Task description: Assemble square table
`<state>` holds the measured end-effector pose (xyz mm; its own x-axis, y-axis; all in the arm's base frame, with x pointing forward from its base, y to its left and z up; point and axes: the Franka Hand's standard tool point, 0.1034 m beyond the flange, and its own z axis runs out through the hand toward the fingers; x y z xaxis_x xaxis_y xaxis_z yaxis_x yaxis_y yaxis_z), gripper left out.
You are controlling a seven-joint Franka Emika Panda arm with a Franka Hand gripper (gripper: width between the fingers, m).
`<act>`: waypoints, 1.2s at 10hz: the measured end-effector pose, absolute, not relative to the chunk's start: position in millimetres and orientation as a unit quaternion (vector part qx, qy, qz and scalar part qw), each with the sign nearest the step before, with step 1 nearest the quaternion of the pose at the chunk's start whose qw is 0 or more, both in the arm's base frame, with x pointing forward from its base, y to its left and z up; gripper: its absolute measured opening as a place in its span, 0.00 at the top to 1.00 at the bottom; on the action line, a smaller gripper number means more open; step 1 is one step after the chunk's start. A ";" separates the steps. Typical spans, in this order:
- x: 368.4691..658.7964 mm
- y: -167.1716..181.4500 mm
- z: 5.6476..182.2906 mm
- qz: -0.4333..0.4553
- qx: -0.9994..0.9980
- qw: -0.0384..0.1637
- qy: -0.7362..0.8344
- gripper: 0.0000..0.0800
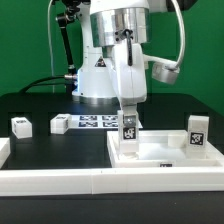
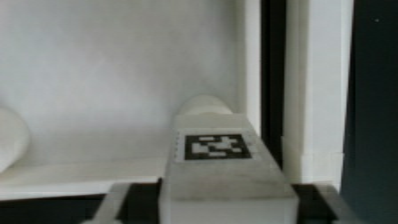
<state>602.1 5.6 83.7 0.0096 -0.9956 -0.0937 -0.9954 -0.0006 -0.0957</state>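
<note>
White plastic parts lie on a black desk (image 1: pixel 40 145). In the exterior view the pincer (image 1: pixel 127 108) hangs at centre, pinching the gripped leg (image 1: pixel 128 131) upright, with its tag facing the camera. The pincer's tips blend into the white arm and are hard to make out there.

The leg's lower end is over the square tabletop (image 1: pixel 165 152), near its nine o'clock edge. Whether it touches the slab cannot be told. A standing leg (image 1: pixel 197 133) rises at the tabletop's three o'clock side.

Toward nine o'clock from the gripped leg lie the nearer loose leg (image 1: pixel 58 125) and the farther loose leg (image 1: pixel 22 125). The marker board (image 1: pixel 95 122) sits at about ten o'clock, partly hidden by the arm. At six o'clock a white barrier rail (image 1: pixel 60 182) runs across. Its border with the tabletop is white on white and unclear.

Only the wrist view shows the grip close up. Grey fingers (image 2: pixel 139 205), cut off by the frame, flank the tagged leg. Beyond its rounded tip are the tabletop's floor and raised rim, then the black desk. A blurred rounded white shape (image 2: pixel 9 135) at the frame's edge cannot be identified.
</note>
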 end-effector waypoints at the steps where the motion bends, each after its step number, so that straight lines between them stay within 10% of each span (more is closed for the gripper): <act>1: 602.0 6.5 83.5 -0.001 -0.717 0.067 0.694 0.45; 4: 602.2 8.4 83.0 -0.013 -0.807 0.067 0.586 0.21; 12: 601.7 3.9 82.8 -0.037 -0.969 0.052 0.238 0.19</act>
